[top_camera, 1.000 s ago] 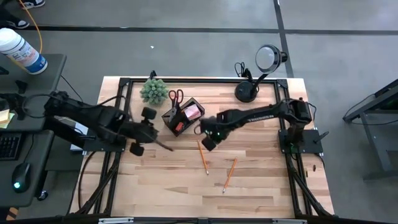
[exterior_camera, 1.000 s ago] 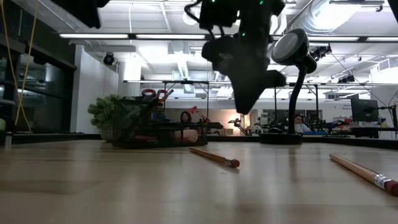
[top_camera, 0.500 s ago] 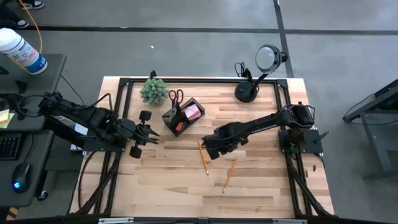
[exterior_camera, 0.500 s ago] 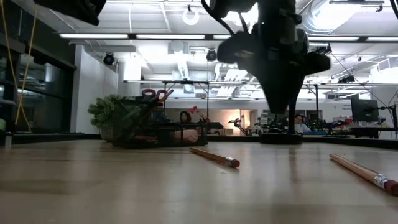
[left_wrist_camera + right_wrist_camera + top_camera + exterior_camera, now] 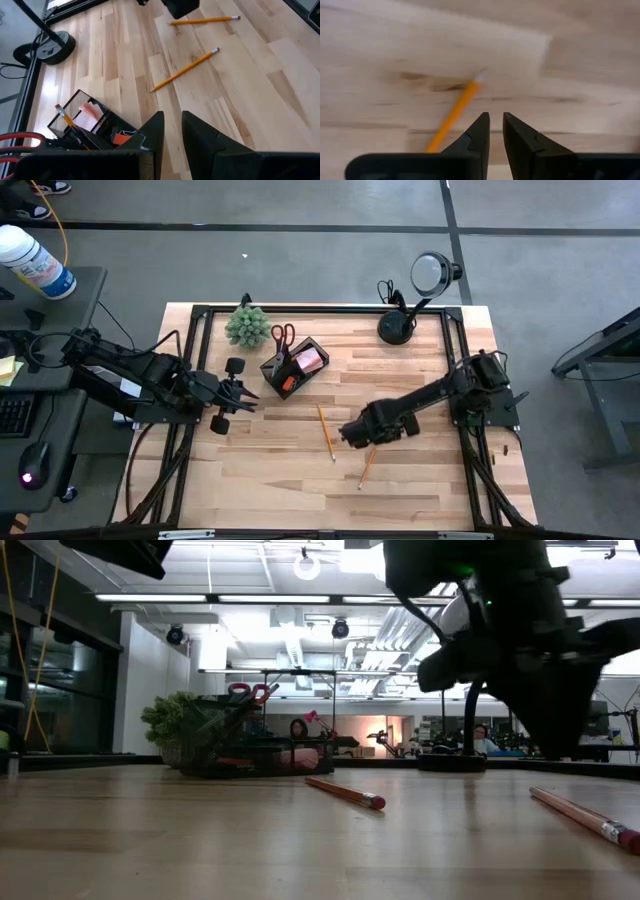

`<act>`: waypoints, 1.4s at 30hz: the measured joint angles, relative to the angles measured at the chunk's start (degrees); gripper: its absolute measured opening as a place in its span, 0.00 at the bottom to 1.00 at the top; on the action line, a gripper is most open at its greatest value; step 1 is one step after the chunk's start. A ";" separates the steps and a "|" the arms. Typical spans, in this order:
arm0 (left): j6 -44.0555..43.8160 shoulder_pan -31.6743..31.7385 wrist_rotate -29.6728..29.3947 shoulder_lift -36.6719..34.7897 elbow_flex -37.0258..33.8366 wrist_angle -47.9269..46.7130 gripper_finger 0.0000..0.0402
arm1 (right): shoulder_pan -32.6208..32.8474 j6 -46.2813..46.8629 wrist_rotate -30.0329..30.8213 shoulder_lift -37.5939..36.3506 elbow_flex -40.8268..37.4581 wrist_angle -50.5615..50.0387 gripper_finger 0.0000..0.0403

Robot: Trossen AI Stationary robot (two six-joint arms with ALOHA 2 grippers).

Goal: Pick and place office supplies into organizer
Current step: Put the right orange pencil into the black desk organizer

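The black organizer (image 5: pixel 293 367) stands at the table's far left with a pink pad and a red-orange block in it. The red-handled scissors (image 5: pixel 283 335) stick up at its far side. Two orange-yellow pencils lie flat on the wood: one (image 5: pixel 326 433) at the middle, one (image 5: pixel 369 462) nearer the front right. My right gripper (image 5: pixel 360 430) hangs pointing down between them, above the second pencil's (image 5: pixel 452 117) far end, with a narrow gap between its fingers and nothing in it. My left gripper (image 5: pixel 238 395) waits left of the organizer (image 5: pixel 82 125), also narrowly open and holding nothing.
A green spiky plant (image 5: pixel 247 325) stands left of the organizer, near the far edge. A black lamp (image 5: pixel 398 327) with a round head (image 5: pixel 433 272) stands at the far right. A black frame (image 5: pixel 300 310) runs round the table. Bare wood lies along the near half.
My right gripper has left the organizer's right side and gone toward the table's near right, sinking and rolling about its own axis, until it hangs over the pencils. My left gripper has turned a little in place, then kept still.
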 joint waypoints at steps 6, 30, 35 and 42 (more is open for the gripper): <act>1.30 0.00 -0.04 0.04 0.00 0.03 0.14 | 1.52 5.22 1.52 0.00 -0.17 8.19 0.08; 2.24 0.00 -0.15 0.06 0.00 0.42 0.14 | 15.28 -64.10 0.08 -0.02 13.84 9.78 0.06; -1.84 0.00 -1.22 0.07 0.00 0.43 0.14 | 13.49 -89.41 -1.90 -0.02 13.59 8.75 0.06; -12.13 0.00 -3.07 1.75 0.02 0.61 0.14 | 9.38 -118.37 -5.65 -0.02 10.21 9.16 0.06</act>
